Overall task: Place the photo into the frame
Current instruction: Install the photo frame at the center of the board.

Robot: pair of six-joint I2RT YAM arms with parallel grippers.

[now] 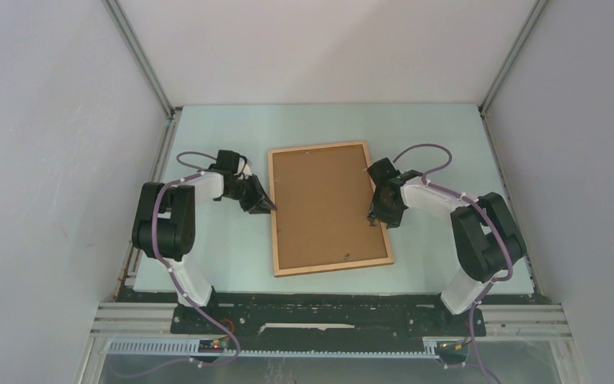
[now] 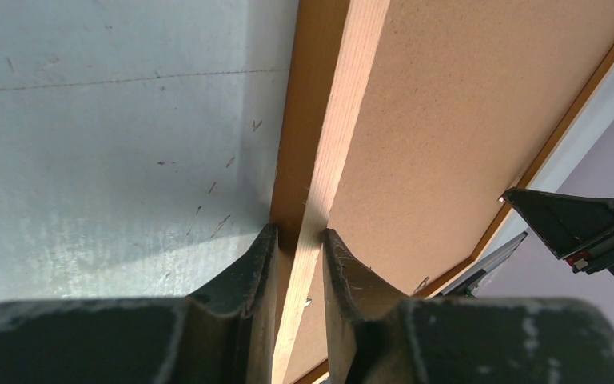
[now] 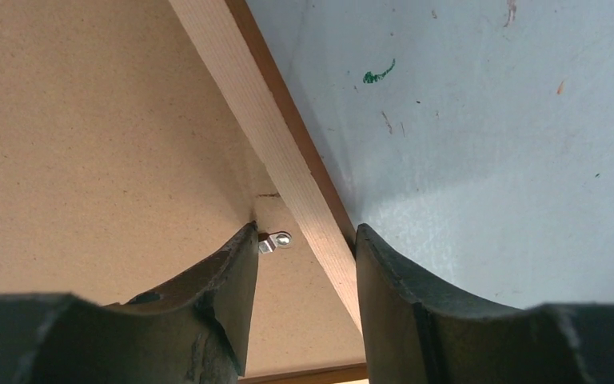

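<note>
The frame (image 1: 328, 206) lies back up on the pale table, its brown fibreboard panel showing inside the light wooden rails. The photo is not in view. My left gripper (image 1: 265, 206) is at the frame's left rail. In the left wrist view the gripper (image 2: 298, 236) has its jaws closed on that rail (image 2: 332, 152), one finger on each side. My right gripper (image 1: 377, 218) is at the right rail. In the right wrist view the gripper (image 3: 306, 232) is open astride the rail (image 3: 288, 176), its inner finger by a small metal clip (image 3: 276, 240).
Grey enclosure walls stand on both sides and at the back. The table's far edge (image 1: 328, 106) lies behind the frame. A green mark (image 3: 377, 74) is on the table to the right of the frame. The right gripper also shows in the left wrist view (image 2: 584, 228).
</note>
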